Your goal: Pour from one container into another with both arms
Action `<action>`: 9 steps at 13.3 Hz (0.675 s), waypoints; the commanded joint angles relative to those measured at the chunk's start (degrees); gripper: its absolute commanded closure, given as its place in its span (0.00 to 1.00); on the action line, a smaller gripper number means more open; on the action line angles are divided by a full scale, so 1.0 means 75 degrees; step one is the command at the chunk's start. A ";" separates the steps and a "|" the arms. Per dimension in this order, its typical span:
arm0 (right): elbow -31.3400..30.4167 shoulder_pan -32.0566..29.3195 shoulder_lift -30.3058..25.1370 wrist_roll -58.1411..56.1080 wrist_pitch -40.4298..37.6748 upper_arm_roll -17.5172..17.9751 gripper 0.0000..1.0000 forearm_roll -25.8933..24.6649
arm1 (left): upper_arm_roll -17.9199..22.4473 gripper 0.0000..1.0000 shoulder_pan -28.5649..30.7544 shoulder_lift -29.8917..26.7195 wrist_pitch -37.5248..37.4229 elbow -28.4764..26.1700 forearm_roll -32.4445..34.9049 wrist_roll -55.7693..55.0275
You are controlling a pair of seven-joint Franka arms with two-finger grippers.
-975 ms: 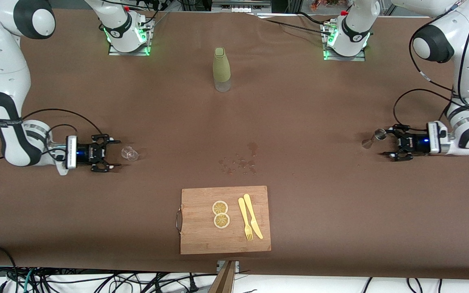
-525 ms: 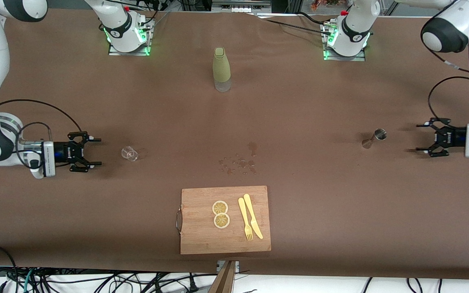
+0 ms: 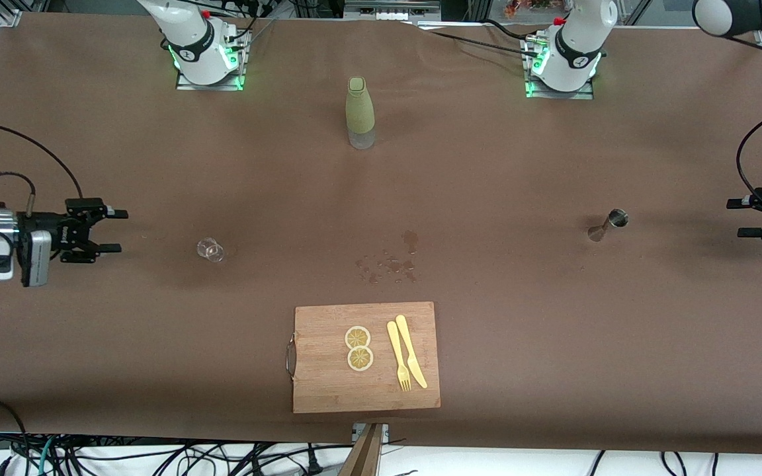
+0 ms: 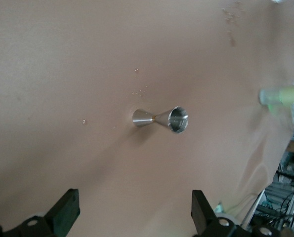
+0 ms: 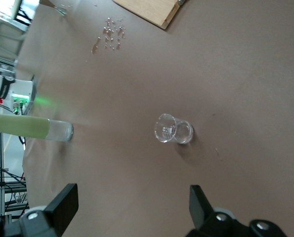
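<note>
A small clear glass (image 3: 210, 249) stands on the brown table toward the right arm's end. My right gripper (image 3: 122, 231) is open and empty, well apart from it, with the glass (image 5: 174, 130) ahead of my right gripper (image 5: 132, 202) in the right wrist view. A metal jigger (image 3: 609, 221) stands toward the left arm's end. My left gripper (image 3: 735, 218) is open and empty at the table's end, a good gap from it. The left wrist view shows the jigger (image 4: 161, 119) off ahead of my left gripper (image 4: 134, 207).
A green-sleeved bottle (image 3: 360, 112) stands mid-table near the bases. Spilled drops (image 3: 387, 264) lie at the centre. Nearer the camera is a wooden cutting board (image 3: 328, 390) with two lemon slices (image 3: 358, 348), a yellow knife (image 3: 411, 360) and a fork (image 3: 399, 363).
Both grippers have drawn back from their containers toward the table's ends, still open. The glass and the jigger have stayed where they stood.
</note>
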 commanded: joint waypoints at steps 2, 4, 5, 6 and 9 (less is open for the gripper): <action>-0.0268 0.0481 -0.1280 0.1891 -0.0096 0.0002 0.00 -0.1421 | -0.0831 0.00 -0.0456 -0.1387 0.0508 -0.0185 0.1691 -0.1548; -0.0385 0.0750 -0.1982 0.3155 -0.0376 0.0002 0.00 -0.2254 | -0.1008 0.00 -0.0632 -0.1821 0.1269 -0.0243 0.2162 -0.1536; -0.0432 0.0891 -0.2264 0.3847 -0.0471 0.0002 0.00 -0.2698 | -0.1020 0.00 -0.0691 -0.1905 0.1656 -0.0220 0.2152 -0.1548; -0.0560 0.1113 -0.2557 0.4434 -0.0483 0.0002 0.00 -0.3155 | -0.1044 0.00 -0.0784 -0.2114 0.1984 -0.0208 0.2175 -0.1594; -0.0935 0.1594 -0.3238 0.5947 -0.0425 0.0002 0.00 -0.4188 | -0.1614 0.00 -0.1043 -0.2677 0.2175 -0.0243 0.2982 -0.3458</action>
